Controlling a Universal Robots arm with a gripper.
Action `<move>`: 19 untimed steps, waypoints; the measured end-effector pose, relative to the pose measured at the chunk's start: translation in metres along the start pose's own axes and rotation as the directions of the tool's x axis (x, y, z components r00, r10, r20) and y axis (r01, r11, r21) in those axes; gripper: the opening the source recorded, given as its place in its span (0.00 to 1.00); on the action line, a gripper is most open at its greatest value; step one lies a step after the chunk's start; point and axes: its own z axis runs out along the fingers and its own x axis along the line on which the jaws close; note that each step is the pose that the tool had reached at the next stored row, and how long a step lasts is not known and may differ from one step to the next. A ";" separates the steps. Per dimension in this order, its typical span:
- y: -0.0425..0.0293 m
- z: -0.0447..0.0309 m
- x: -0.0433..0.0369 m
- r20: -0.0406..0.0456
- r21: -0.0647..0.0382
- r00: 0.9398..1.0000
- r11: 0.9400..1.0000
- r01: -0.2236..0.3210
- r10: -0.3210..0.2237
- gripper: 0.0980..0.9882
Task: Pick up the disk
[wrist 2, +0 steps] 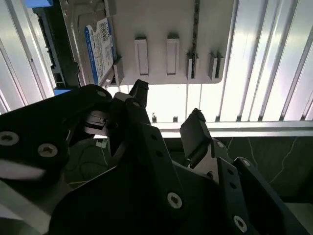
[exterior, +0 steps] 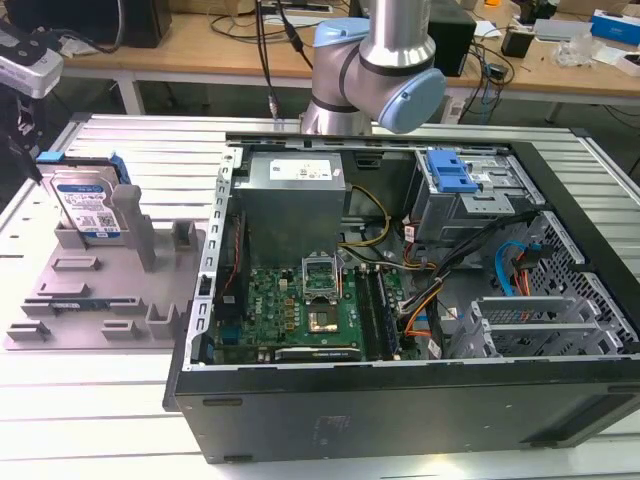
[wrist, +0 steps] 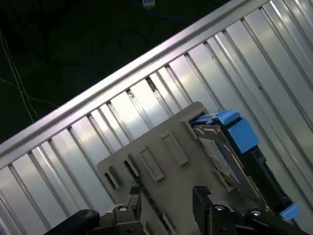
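Observation:
The disk [exterior: 90,205] stands on edge in the grey fixture tray [exterior: 95,300] at the exterior view's left, its blue-and-white label facing out and blue rails on its sides. In the second wrist view the disk [wrist 2: 100,49] lies beyond the gripper [wrist 2: 168,110], whose black fingers are apart with nothing between them. The first wrist view looks down on the tray [wrist: 146,156] and the disk [wrist: 220,152], with the gripper [wrist: 167,198] open and short of both. In the exterior view the gripper [exterior: 22,140] hangs at the left edge, above and beside the disk, not touching it.
An open computer case [exterior: 400,400] fills the middle and right, with a motherboard [exterior: 300,310], a power supply [exterior: 295,195] and a blue drive-bay latch [exterior: 450,175]. Everything rests on a slatted aluminium table [exterior: 90,400]. The arm's base [exterior: 375,70] rises behind the case.

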 end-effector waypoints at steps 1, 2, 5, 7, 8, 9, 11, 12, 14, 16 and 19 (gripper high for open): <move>0.0000 0.0000 0.0000 -0.001 0.000 1.000 1.000 0.025 -0.025 0.50; 0.0000 0.0001 0.0000 -0.002 0.000 0.999 0.999 0.043 -0.043 0.50; 0.0000 0.0001 0.0000 -0.005 0.000 0.993 0.993 0.116 -0.116 0.50; 0.0000 0.0001 0.0000 -0.007 0.000 0.985 0.985 0.173 -0.173 0.50; 0.0000 0.0001 0.0000 -0.009 0.000 0.978 0.978 0.206 -0.206 0.50; 0.0000 0.0001 0.0000 -0.010 0.000 0.972 0.972 0.236 -0.236 0.50; 0.0000 0.0001 0.0000 -0.011 0.000 0.964 0.964 0.266 -0.266 0.50; -0.0001 0.0001 0.0000 -0.011 0.001 0.960 0.960 0.280 -0.280 0.50; -0.0001 0.0002 -0.0001 -0.011 0.004 0.949 0.949 0.315 -0.315 0.50; -0.0001 0.0000 -0.0001 -0.013 0.006 0.934 0.934 0.357 -0.357 0.50; -0.0001 0.0001 -0.0001 -0.014 0.006 0.913 0.913 0.409 -0.409 0.50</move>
